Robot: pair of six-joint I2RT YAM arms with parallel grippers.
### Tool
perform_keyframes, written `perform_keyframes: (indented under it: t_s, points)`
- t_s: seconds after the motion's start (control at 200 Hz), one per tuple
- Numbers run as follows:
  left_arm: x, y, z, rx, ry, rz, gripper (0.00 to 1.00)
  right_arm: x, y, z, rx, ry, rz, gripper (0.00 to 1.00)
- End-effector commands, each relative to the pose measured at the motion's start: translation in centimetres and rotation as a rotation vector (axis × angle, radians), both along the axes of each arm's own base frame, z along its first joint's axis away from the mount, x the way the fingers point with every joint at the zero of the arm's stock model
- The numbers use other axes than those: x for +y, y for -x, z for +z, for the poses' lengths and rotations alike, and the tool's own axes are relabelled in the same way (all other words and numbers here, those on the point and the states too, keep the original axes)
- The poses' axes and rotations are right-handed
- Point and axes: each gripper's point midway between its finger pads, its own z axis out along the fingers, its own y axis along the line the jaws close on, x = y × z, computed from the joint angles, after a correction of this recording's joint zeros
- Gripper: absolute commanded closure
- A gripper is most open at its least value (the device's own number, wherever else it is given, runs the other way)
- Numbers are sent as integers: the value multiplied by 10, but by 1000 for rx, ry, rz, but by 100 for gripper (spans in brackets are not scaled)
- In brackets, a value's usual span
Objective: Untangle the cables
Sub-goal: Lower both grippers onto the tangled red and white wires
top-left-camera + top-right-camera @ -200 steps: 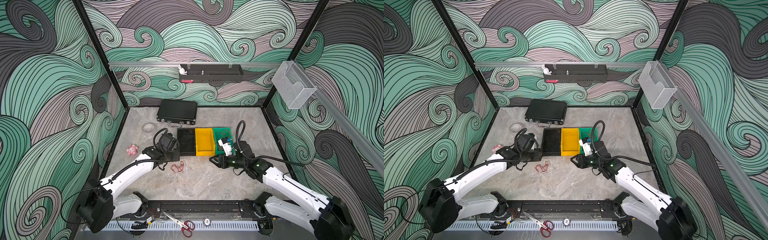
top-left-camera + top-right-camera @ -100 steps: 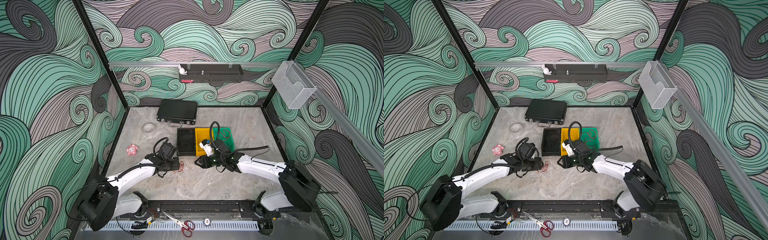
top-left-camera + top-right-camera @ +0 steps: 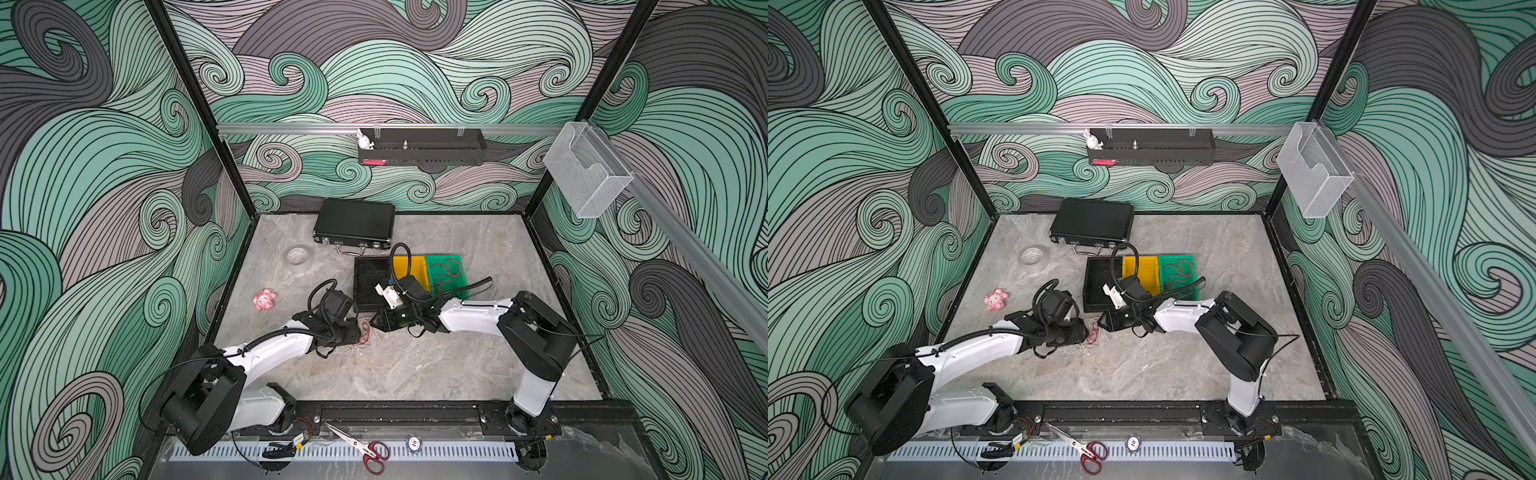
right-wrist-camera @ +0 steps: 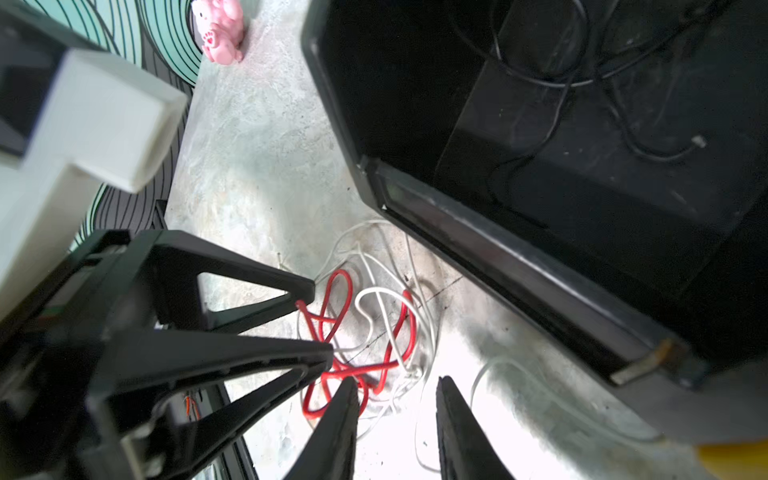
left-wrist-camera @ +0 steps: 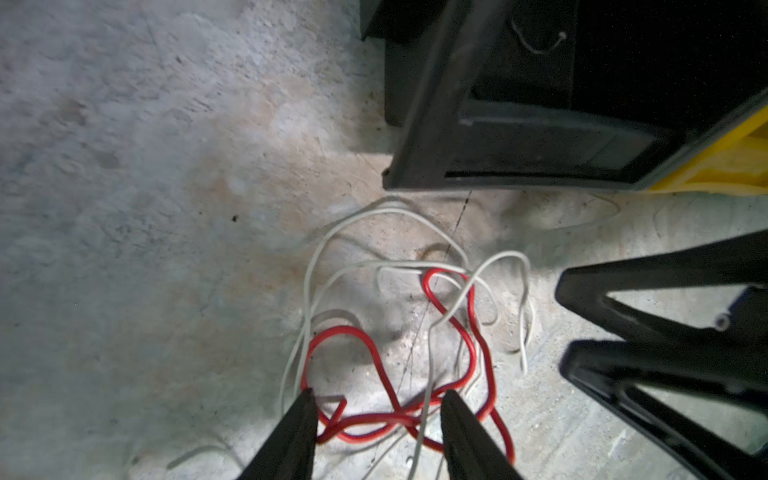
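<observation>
Grey stone-pattern tabletop [image 3: 415, 365], enclosed by walls printed with swirls.

Cables [image 3: 365, 333]: a loose tangle of red and white strands lies flat on the tabletop, just in front of the near corner of the black bin [image 3: 368, 282]. In both top views the tangle sits between the two gripper tips. A thin black strand [image 4: 557, 83] lies inside the black bin. A thin red strand lies inside the green bin [image 3: 441, 257], apart from the tangle.

Left gripper [image 5: 379, 395]: jaws parted to a moderate width, tips at the tabletop. Loops of the red cable [image 5: 338, 329] and one strand of the white cable [image 5: 390, 212] pass between the tips. Nothing is clamped.

Right gripper [image 4: 397, 381]: jaws parted, somewhat narrower, tips at the opposite edge of the tangle. White strands lie in the gap. Nothing is clamped.

Grippers face each other, near but not touching. In the right wrist view, one red cable end touches a left fingertip [image 4: 305, 293].
</observation>
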Motion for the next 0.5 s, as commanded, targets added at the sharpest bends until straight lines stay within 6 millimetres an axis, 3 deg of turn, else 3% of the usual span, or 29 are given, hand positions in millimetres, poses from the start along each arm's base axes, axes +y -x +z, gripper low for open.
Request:
perform_keyframes:
  t_s: [0.0, 0.255, 0.495]
  points:
    - [-2, 3, 3, -3, 19, 2, 49, 4, -5, -7, 1, 15, -11, 66]
    - [-1, 3, 5, -9, 17, 4, 49, 16, 3, -14, 44, -20, 10, 67]
    - [-1, 3, 8, -18, 23, 8, 49, 10, 5, 4, 7, -39, 4, 88]
